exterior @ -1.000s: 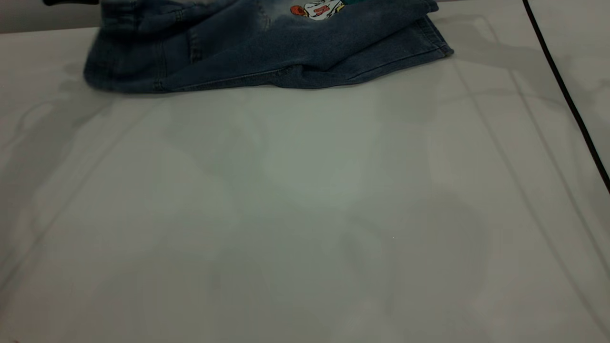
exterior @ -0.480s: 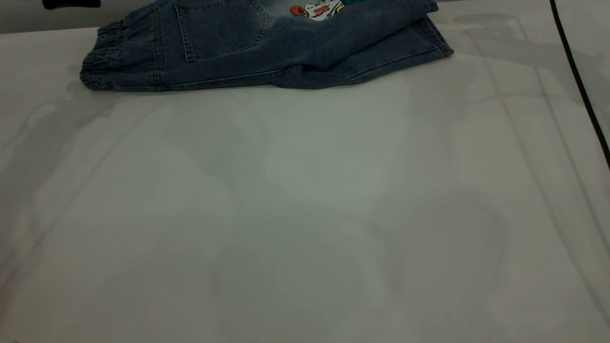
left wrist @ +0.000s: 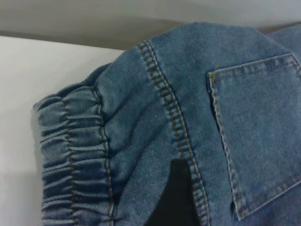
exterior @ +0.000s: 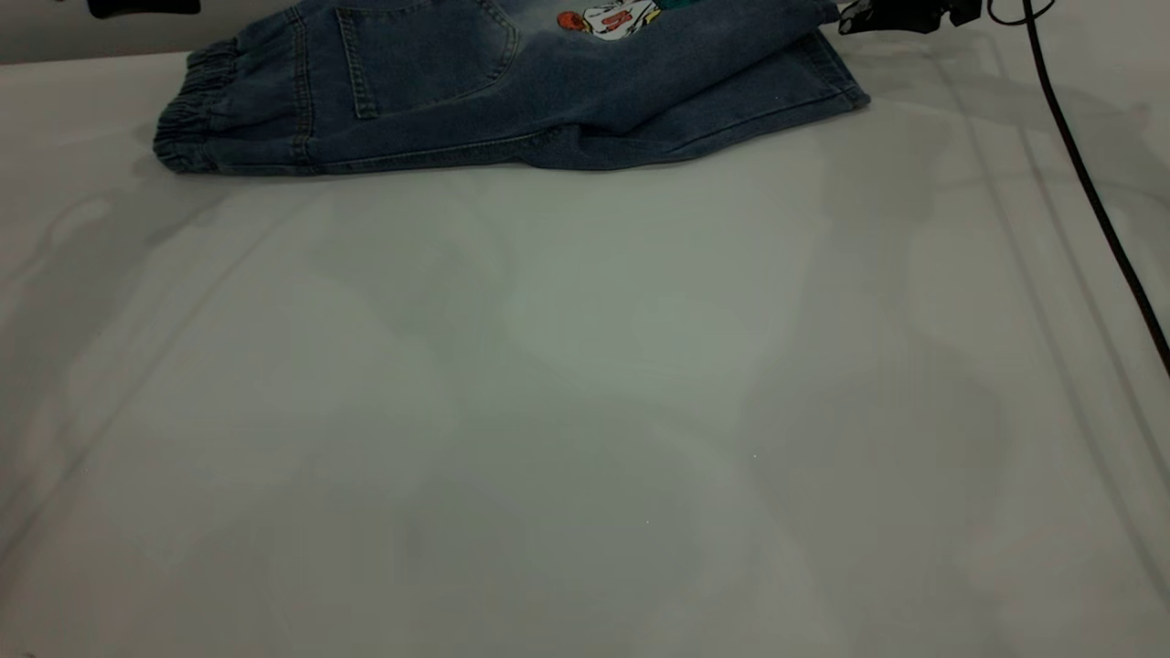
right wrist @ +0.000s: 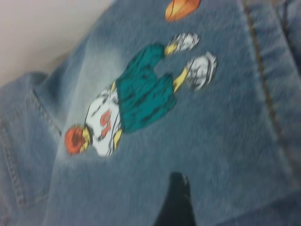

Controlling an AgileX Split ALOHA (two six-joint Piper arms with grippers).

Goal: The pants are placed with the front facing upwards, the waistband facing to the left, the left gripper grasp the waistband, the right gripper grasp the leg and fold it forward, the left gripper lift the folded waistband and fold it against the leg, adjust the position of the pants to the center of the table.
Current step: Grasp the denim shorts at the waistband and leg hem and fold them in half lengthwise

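The pants [exterior: 512, 87] lie folded lengthwise on the white counter [exterior: 585, 411] at 12 o'clock in the exterior view, back side up, showing a pocket [exterior: 425, 55] and a cartoon basketball-player patch [exterior: 611, 18]. The gathered waistband [exterior: 187, 114] sits at their 9 o'clock end, the leg hems at 3 o'clock. The left hand [exterior: 142, 7] hangs just above the waistband end; the right hand [exterior: 900, 14] hovers just beside the hems. Whether either hand is apart or together cannot be told. A black cable [exterior: 1088, 183] trails down the counter's 3 o'clock side.
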